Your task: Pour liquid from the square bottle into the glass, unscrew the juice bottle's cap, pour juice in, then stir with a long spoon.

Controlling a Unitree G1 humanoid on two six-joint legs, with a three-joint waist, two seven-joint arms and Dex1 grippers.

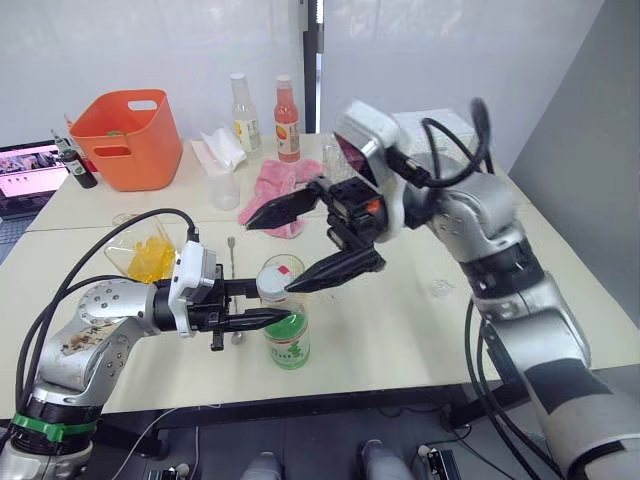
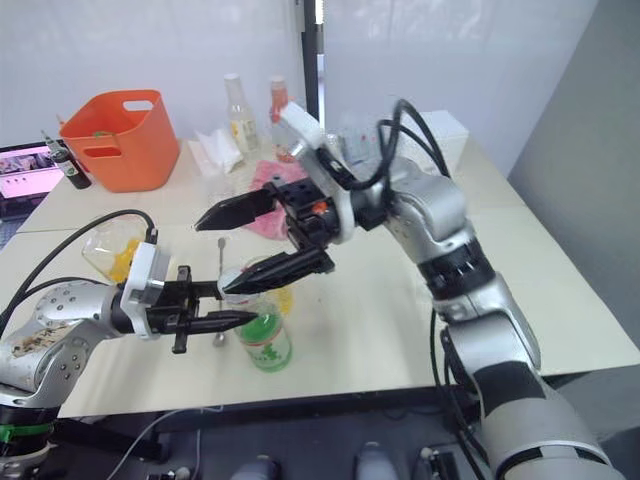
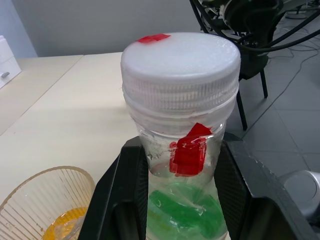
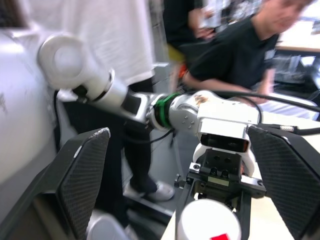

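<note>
Green-and-white labelling is showing on the juice bottle [image 1: 287, 335], which is standing upright near the front edge of the pale table [image 1: 420, 320]. Its white cap [image 3: 180, 67], marked with a scrap of red, is sitting on the neck. The left gripper [image 1: 262, 303] is reaching in level from the robot's left, and its two black fingers [image 3: 117, 195] are pressing against either side of the bottle just under the cap, so it is gripping the bottle there. The right gripper [image 1: 315, 238] is hanging above and slightly behind the bottle with its fingers spread wide and nothing between them; the lower finger is pointing down toward the cap, though I cannot tell whether it is touching.

The glass [image 3: 45, 205], ribbed and clear, is standing just beside the bottle with a little yellow-orange liquid in its bottom. The long spoon [image 1: 233, 290] is lying flat on the table behind the left gripper, its stem running away from the front edge. Farther to the robot's left a clear jug [image 1: 145, 250] with yellow contents is sitting on the table. Toward the back, a pink cloth [image 1: 280, 190] is lying crumpled, with an orange-red bottle [image 1: 287, 120] and a pale yellow bottle [image 1: 242, 112] standing behind it, and an orange tub [image 1: 130, 138] is resting at the far left. In the right wrist view, people are standing and sitting beyond the table.
</note>
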